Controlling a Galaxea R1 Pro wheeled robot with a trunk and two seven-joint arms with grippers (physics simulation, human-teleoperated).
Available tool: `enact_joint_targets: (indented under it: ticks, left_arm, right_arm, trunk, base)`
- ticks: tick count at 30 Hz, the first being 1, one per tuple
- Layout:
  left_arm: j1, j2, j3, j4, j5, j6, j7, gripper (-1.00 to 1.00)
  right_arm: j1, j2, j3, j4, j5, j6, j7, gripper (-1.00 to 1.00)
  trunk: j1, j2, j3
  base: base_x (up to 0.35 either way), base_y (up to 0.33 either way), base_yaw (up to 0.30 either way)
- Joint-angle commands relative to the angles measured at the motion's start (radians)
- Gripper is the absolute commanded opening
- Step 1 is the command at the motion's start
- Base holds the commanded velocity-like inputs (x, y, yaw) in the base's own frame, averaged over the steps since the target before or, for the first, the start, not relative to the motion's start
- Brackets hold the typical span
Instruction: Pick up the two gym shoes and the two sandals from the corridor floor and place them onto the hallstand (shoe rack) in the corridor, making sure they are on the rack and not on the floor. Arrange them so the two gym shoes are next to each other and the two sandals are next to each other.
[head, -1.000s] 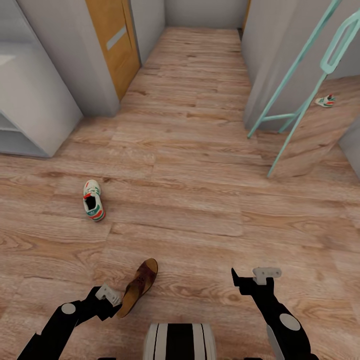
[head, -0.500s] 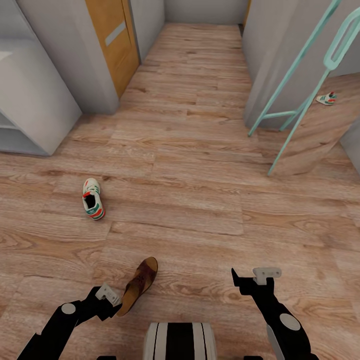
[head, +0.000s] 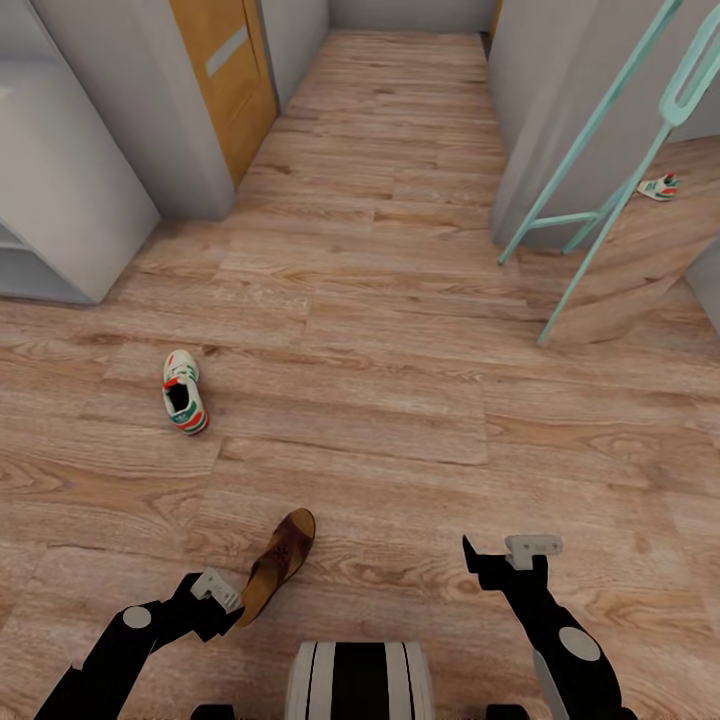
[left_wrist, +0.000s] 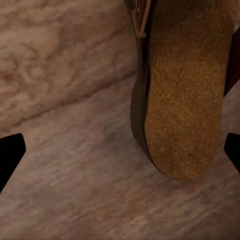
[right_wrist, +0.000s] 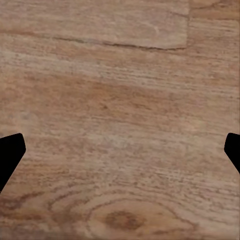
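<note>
A dark brown sandal (head: 278, 562) with a tan footbed lies on the corridor floor (head: 380, 330) just ahead of my left gripper (head: 222, 603). In the left wrist view its footbed (left_wrist: 185, 90) sits between the spread fingertips (left_wrist: 10, 155), nearer one side, and the gripper (left_wrist: 120, 155) is open. One gym shoe (head: 184, 391), white with green and red, lies further ahead to the left. A second gym shoe (head: 659, 187) lies far right, beyond teal bars. My right gripper (head: 500, 560) hovers open over bare planks (right_wrist: 120, 100). The other sandal is out of view.
A light-grey unit with an open shelf (head: 50, 190) stands at far left; I cannot tell whether it is the hallstand. A yellow-wood door (head: 225, 80) is beyond it. A slanted teal frame (head: 590, 180) leans by the right wall (head: 530, 110). The corridor runs straight ahead.
The whole picture has shifted a little, so the camera has moved; shoes and sandal sit slightly higher in the view. Both arms hold the same pose.
</note>
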Motion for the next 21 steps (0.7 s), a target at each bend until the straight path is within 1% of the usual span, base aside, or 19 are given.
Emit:
enact_joint_targets:
  ticks: [1, 3, 17, 21]
  left_arm:
    - [0.0, -0.001, 0.003, -0.002, -0.003, 0.005, -0.007, 1.0]
    - [0.0, -0.001, 0.002, -0.002, -0.003, 0.005, -0.007, 1.0]
    - [0.0, -0.001, 0.002, -0.002, -0.003, 0.005, -0.008, 1.0]
    - [0.0, -0.001, 0.002, -0.002, -0.003, 0.005, -0.008, 1.0]
  right_arm:
    - [0.0, -0.001, 0.002, -0.001, 0.0, 0.006, 0.0, 1.0]
    - [0.0, -0.001, 0.003, -0.001, 0.0, 0.006, 0.0, 1.0]
    - [0.0, 0.001, 0.005, -0.001, 0.0, 0.006, 0.0, 1.0]
    - [0.0, 0.001, 0.005, -0.001, 0.0, 0.006, 0.0, 1.0]
  trunk:
    - [0.0, 0.0, -0.002]
    - [0.0, 0.0, -0.006]
    - [0.006, -0.004, -0.083]
    - [0.006, -0.004, -0.086]
  base:
    - [0.0, 0.0, 0.0]
    - [0.0, 0.0, 0.0]
    - [0.0, 0.0, 0.0]
    - [0.0, 0.0, 0.0]
